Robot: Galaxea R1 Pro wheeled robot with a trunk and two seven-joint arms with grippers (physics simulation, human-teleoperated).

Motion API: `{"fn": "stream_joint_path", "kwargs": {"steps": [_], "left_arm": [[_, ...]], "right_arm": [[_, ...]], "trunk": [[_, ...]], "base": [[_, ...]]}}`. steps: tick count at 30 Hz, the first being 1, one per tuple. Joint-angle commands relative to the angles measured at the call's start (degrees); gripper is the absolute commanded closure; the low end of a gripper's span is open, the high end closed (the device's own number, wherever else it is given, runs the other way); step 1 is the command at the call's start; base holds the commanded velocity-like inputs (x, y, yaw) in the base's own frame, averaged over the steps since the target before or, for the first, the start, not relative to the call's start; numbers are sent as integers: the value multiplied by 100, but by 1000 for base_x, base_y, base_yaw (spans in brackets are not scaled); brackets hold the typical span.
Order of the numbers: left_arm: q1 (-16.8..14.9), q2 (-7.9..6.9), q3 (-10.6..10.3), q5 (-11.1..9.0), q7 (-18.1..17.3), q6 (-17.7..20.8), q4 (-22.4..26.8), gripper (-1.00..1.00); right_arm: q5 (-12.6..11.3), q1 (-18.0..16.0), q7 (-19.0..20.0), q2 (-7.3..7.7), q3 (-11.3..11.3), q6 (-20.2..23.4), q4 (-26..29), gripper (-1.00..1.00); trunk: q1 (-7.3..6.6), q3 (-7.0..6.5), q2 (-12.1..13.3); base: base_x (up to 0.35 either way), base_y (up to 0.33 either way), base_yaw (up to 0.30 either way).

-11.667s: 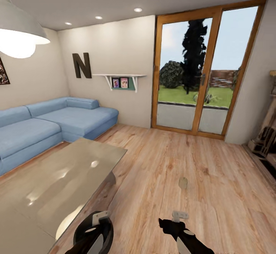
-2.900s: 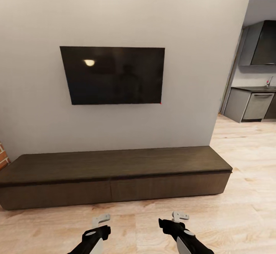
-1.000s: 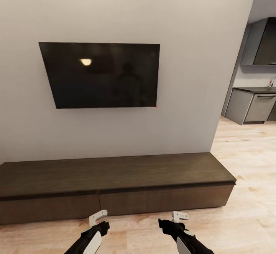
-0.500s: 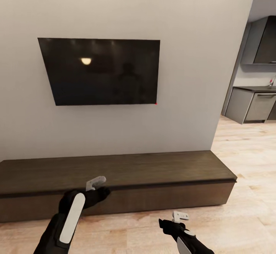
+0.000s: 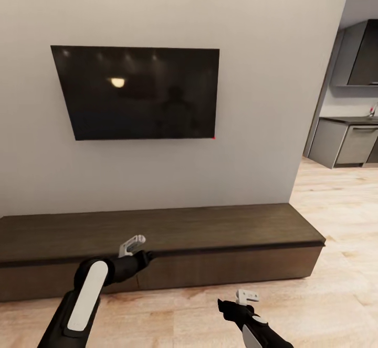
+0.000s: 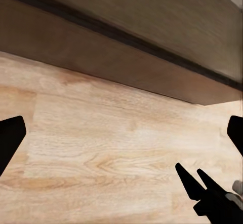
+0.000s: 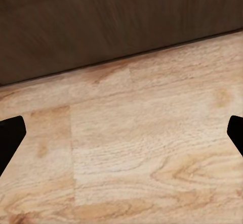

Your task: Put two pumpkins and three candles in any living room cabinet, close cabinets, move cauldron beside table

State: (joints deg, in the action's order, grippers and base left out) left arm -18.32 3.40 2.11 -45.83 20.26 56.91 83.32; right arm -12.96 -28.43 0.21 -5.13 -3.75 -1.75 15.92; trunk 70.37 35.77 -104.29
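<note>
Now the cabinet (image 5: 157, 248) runs low along the wall, fronts shut, directly ahead of both arms. Since half a second ago the left gripper (image 5: 134, 245) has reached further forward, to the cabinet's front edge, fingers spread and empty. Lower, the right gripper (image 5: 247, 297) hangs open over the floor (image 5: 336, 295), unchanged.

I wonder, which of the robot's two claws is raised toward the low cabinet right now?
The left claw: its arm is lifted and reaches the cabinet at its top front edge, while the right claw hangs low over the wooden floor.
</note>
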Motion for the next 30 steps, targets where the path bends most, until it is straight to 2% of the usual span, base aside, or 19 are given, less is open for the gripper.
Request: {"fn": "stream_joint_path", "kwargs": {"steps": [1,3,4,6,7,8,10,12,13,14,16,20,23,26,28,30], "left_arm": [[-4,-34,10,-219,51,22,6,-100],[-4,-127,11,-566,50,22,8,-100],[-4,-159,12,-668,48,22,8,-100],[-4,-338,12,-1171,46,22,8,-100],[-4,-389,8,-1317,46,22,9,-100],[-4,-492,-2,-1623,47,22,9,-100],[-3,-702,-13,-2215,48,22,9,-100],[1,-909,-35,-2688,45,22,8,-100],[3,-1002,-67,-2896,43,22,4,-100],[3,-1039,-95,-2977,42,22,3,-100],[4,-1073,-150,-3064,35,22,1,-100],[4,-1087,-232,-3119,19,20,0,-100],[4,-1088,-247,-3136,8,18,0,-100],[4,-1077,-280,-3246,2,18,0,-100],[4,-1079,-352,-3319,0,19,0,-100],[4,-1089,-443,-3461,-2,19,0,-100]], "right_arm": [[-61,-4,5,3,-39,-22,-6,-100],[-71,-4,10,0,-31,-28,-5,-100],[-76,-4,11,-4,-29,-30,-4,-100],[-175,-4,4,-15,-14,-5,8,-100],[-225,-4,5,-17,-12,6,11,-100],[-360,-4,7,-16,-9,28,16,-100],[-801,-4,16,6,-5,96,54,-100],[-1468,-4,48,98,-8,163,87,-100],[-1975,-4,143,196,-13,156,96,-100],[-2251,-4,247,252,-16,150,101,-100],[-2633,-16,519,342,-18,182,113,-100],[-2924,-28,928,533,-13,163,117,-100],[-3055,-30,1030,570,-12,155,116,-100],[-3313,-30,1177,646,-12,175,114,-100],[-3440,-31,1401,711,-12,201,110,-100],[-3539,-31,1793,780,-12,225,100,-100]], "trunk": [[22,24,-44],[66,60,-125],[88,78,-165],[132,114,-245],[154,132,-285],[176,150,-325],[220,186,-405],[264,222,-486],[286,240,-526],[307,258,-566],[351,294,-646],[439,365,-806],[505,419,-927],[571,473,-1047],[615,509,-1127],[659,545,-1208]], "base": [[0,0,0],[0,0,0],[0,0,0],[0,0,0],[0,0,0],[0,0,0],[0,0,0],[0,0,0],[0,0,0],[0,0,0],[0,0,0],[0,0,0],[0,0,0],[0,0,0],[0,0,0],[0,0,0]]}}
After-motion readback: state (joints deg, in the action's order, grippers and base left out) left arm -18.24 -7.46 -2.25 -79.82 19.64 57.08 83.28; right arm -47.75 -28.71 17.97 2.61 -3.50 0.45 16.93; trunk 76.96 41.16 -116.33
